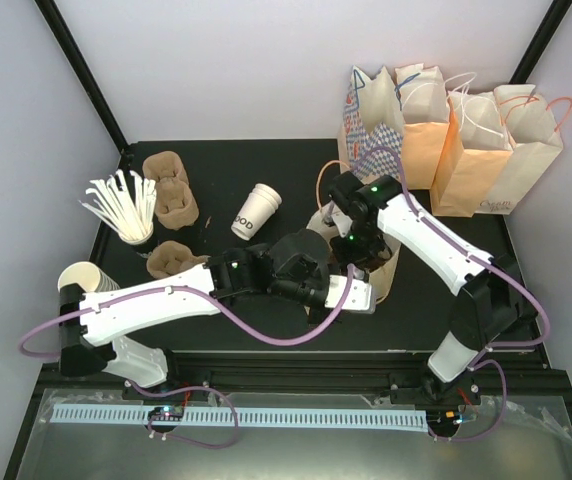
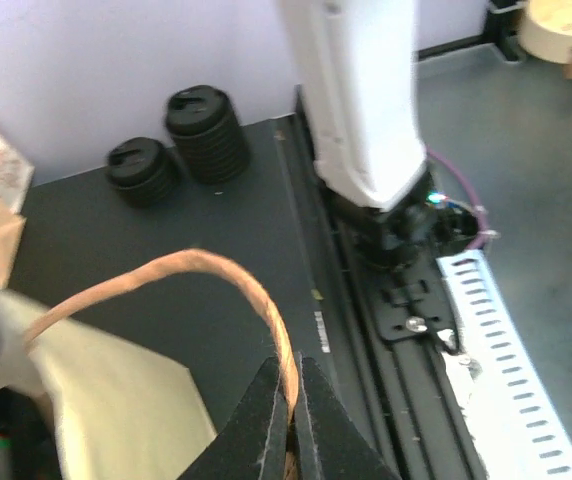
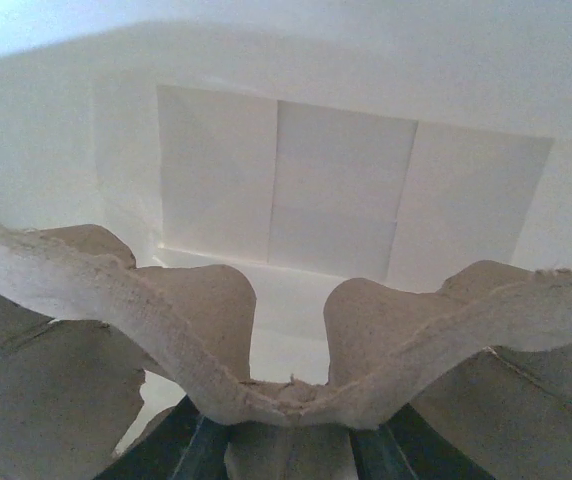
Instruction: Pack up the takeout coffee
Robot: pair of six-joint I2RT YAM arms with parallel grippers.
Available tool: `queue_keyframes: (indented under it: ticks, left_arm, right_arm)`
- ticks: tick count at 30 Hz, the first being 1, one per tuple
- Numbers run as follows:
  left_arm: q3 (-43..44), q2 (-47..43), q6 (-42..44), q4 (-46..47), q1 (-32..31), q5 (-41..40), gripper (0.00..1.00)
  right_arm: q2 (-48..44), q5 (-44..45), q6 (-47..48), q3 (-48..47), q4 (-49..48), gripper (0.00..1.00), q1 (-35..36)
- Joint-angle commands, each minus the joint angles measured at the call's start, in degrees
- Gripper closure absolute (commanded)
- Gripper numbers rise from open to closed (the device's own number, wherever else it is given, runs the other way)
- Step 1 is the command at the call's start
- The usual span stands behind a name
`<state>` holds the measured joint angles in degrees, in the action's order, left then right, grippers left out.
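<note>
Nearest, the left arm has its jaws pinched together on the orange twisted handle of the open paper bag at mid-desk. The right arm reaches down inside that bag, its jaws clamped on the rim of a pulp cup carrier; nothing else shows in the bag. Farther back, the takeout coffee lies on its side on the desk, outside the bag and to the far left of both jaws. Its long axis runs near-left to far-right. The left arm is the nearer 1.
</note>
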<state>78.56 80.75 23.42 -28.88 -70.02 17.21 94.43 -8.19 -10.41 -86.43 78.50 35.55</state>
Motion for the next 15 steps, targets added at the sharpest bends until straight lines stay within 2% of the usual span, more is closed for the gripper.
queue_keyframes:
  ticks: [1,5,9,15]
  left_arm:
    - [2.8,0.2,-1.2,-3.5,-2.3,7.7,0.99]
    - [3.8,0.0,-3.8,0.0,-2.6,7.9,0.98]
    - [6.1,0.3,-9.1,4.9,-2.6,4.8,0.99]
    - [10.3,4.2,-12.4,4.3,-2.6,4.4,0.99]
  right_arm:
    - [1.6,0.5,0.0,-3.0,-0.6,0.70,-0.4]
    - [2.3,0.8,-0.4,-2.6,-1.4,0.70,-0.3]
    - [1.4,1.9,-1.7,1.2,-4.5,0.70,-0.4]
    - [-0.9,3.3,-5.6,7.0,-9.5,0.70,-0.2]
